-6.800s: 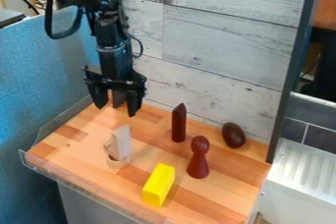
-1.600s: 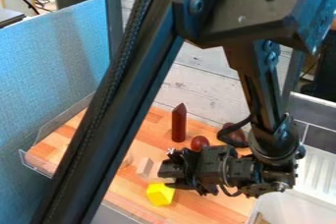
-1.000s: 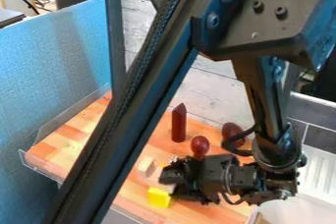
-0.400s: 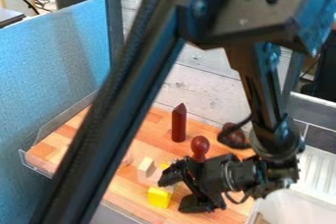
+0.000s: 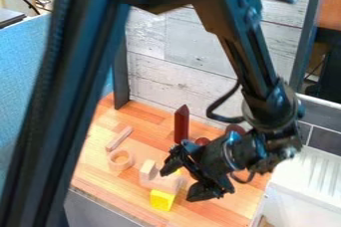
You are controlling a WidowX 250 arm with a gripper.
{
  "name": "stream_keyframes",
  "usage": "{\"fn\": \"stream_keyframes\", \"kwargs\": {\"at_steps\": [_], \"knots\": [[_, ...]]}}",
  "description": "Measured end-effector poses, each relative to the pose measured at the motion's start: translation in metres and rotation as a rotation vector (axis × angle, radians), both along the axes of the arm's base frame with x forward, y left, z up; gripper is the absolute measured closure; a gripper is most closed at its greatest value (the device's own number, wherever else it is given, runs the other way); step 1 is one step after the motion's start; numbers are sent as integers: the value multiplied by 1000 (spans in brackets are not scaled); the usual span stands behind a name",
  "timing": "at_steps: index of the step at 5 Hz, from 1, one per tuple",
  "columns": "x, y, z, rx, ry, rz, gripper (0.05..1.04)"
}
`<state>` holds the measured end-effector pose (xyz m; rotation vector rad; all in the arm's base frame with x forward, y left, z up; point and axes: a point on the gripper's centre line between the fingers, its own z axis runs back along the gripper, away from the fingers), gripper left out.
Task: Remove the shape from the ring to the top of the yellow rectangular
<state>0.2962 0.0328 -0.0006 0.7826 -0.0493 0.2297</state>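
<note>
Has black two-finger gripper (image 5: 179,185) spread apart, just beside the pale, notched wooden block (image 5: 152,179) atop the yellow rectangular block (image 5: 162,201).

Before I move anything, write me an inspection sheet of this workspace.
Surface: wooden worktop; spills, nothing seen.
Wooden shape: out of the ring, resting on the yellow block; notched top.
Yellow block: under the shape, yellow showing at both ends.
Ring: on the worktop, apart from the shape.
Clutter: wooden strip lying near the ring; dark red pointed piece upright; round-headed red piece and dark egg partly hidden by the arm.
Gripper: open beside the shape, holding nothing.
Cables: black loop bowing out from the arm's wrist.
Surroundings: plank wall behind, blue panel left.
</note>
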Motion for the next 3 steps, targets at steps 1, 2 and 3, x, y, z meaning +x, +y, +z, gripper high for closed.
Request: {"fn": "stream_keyframes", "kwargs": {"at_steps": [1, 2, 3], "knots": [[-1, 7, 17, -98, 31, 30, 83], [2, 18, 47, -278, 75, 69, 83], [7, 31, 62, -411, 113, 107, 83]]}}
